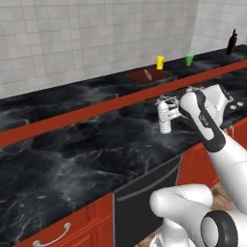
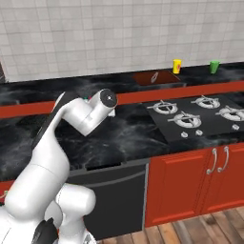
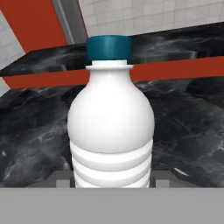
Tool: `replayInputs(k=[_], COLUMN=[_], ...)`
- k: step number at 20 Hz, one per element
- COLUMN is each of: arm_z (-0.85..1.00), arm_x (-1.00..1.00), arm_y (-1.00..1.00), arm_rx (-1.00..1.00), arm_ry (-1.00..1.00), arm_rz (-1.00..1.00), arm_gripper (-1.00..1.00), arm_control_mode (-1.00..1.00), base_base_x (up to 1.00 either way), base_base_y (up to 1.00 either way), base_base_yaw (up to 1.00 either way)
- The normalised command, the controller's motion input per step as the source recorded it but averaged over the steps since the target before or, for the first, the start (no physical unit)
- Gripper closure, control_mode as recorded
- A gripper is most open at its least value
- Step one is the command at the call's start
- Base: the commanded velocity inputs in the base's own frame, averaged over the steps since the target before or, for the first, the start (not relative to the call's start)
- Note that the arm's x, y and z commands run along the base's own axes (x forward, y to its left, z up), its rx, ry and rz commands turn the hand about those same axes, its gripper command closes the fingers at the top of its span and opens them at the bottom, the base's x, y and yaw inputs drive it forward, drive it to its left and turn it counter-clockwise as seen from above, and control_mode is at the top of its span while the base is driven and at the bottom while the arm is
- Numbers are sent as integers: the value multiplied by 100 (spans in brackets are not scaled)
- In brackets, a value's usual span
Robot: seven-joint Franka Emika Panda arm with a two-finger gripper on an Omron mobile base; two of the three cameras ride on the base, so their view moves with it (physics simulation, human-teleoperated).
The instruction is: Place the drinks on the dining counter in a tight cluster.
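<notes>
A small pale water bottle with a teal cap stands upright between the fingertips of my gripper, which is shut on its lower body. From the left base view the gripper holds the bottle over the lower black-marble worktop, and I cannot tell whether its base touches the surface. Just beyond it runs the raised dining counter, a black slab over a red band. A tall dark wine bottle stands far off at that counter's right end. In the right base view my arm hides the bottle.
On the dining counter sit a yellow cup, a green cup and a brown board. A gas hob is set into the lower worktop to the right. Red drawers and a dark appliance front lie below.
</notes>
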Motion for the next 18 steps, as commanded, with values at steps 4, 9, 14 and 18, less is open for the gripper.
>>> replayInputs(k=[4,9,14,18], arm_z=[0,0,0,0], arm_x=[0,0,0,0], arm_y=[0,0,0,0], arm_rx=[0,0,0,0], arm_ry=[0,0,0,0], arm_rz=[0,0,0,0], arm_gripper=[100,100,100,100], arm_control_mode=[100,100,100,100], base_base_x=[29,11,39,100], base_base_y=[-100,-100,-100,-100], base_base_yaw=[-34,-47,-42,1])
